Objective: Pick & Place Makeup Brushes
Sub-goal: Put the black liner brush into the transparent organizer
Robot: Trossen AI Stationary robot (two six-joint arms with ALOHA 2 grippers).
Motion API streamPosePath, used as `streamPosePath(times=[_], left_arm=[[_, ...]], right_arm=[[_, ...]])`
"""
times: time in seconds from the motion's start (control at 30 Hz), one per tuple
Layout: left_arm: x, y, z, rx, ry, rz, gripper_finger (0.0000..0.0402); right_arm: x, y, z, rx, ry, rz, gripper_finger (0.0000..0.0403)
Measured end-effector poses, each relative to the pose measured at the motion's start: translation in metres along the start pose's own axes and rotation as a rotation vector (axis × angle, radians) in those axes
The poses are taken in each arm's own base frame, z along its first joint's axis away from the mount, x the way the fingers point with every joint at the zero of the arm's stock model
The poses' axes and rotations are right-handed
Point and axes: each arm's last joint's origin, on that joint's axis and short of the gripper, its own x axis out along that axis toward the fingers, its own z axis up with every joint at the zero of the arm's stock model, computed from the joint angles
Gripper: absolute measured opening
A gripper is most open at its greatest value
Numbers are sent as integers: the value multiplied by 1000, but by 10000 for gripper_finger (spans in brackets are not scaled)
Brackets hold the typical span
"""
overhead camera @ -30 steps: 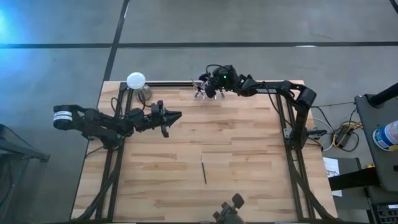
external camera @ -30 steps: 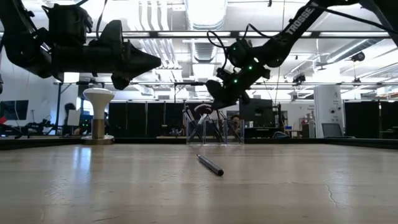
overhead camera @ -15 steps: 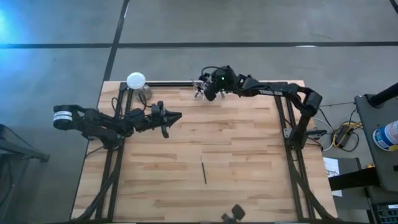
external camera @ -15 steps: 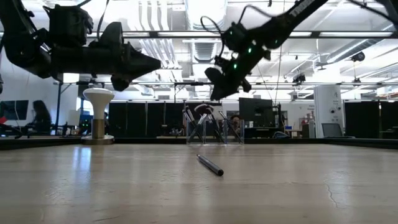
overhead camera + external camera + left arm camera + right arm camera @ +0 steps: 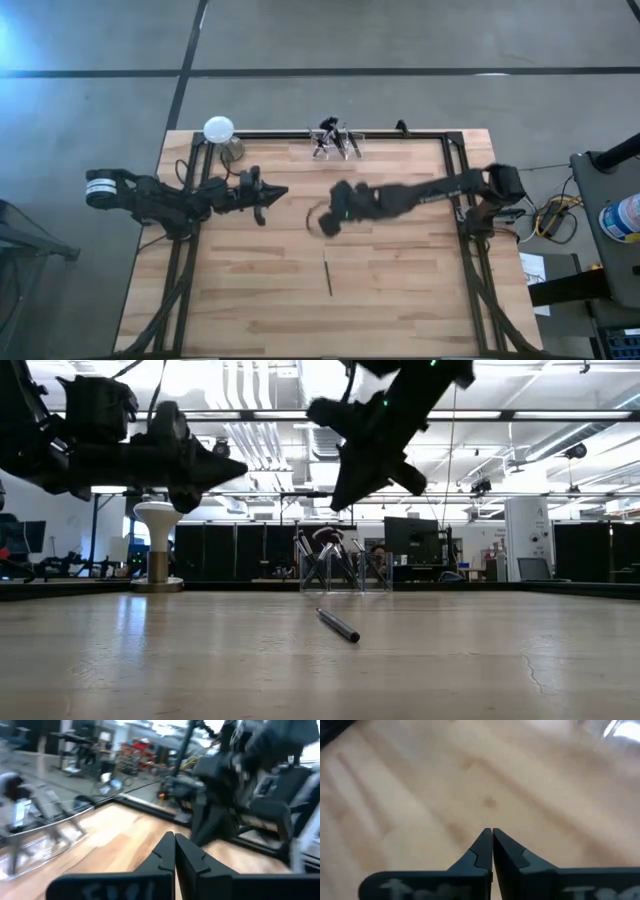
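One thin dark makeup brush [image 5: 327,275] lies flat on the wooden table near its middle, also seen in the low view [image 5: 338,624]. Several more brushes stand leaning in a clear holder [image 5: 334,140] at the far edge [image 5: 330,565]. My right gripper [image 5: 322,222] hovers shut over the table's middle, between holder and lying brush, tilted down; its wrist view [image 5: 492,834] shows nothing between the fingers. My left gripper [image 5: 285,191] is shut, nearly level above the table's left half [image 5: 174,840], and holds nothing.
A metal stand with a white ball top [image 5: 218,129] stands at the far left corner [image 5: 158,545]. Black frame rails run along the table's left, right and far edges. Bare wood lies all around the single brush.
My right gripper has swung quickly from above the holder at the far edge toward the table's middle and near edge, turning its wrist; it is blurred by the motion. The holder and the lying brush have kept their places.
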Motion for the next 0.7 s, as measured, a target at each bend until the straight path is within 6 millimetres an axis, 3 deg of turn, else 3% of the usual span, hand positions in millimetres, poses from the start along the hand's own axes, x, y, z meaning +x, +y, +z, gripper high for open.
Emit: streamPosePath(times=[0.13, 0.27, 0.47, 0.7], left_arm=[[-2, -2, 0, 1, -6, -54, 2], [-2, -2, 0, 0, 3, -62, 1], [-5, -2, -5, 0, 36, -97, 0], [-11, -1, -10, 22, 65, -103, 0]], right_arm=[[-2, 34, -35, 123, 59, 0, 8], [8, 62, -56, 198, 130, -39, 8], [32, 98, -64, 257, 242, -51, 18], [49, 115, -64, 301, 330, -178, 66]])
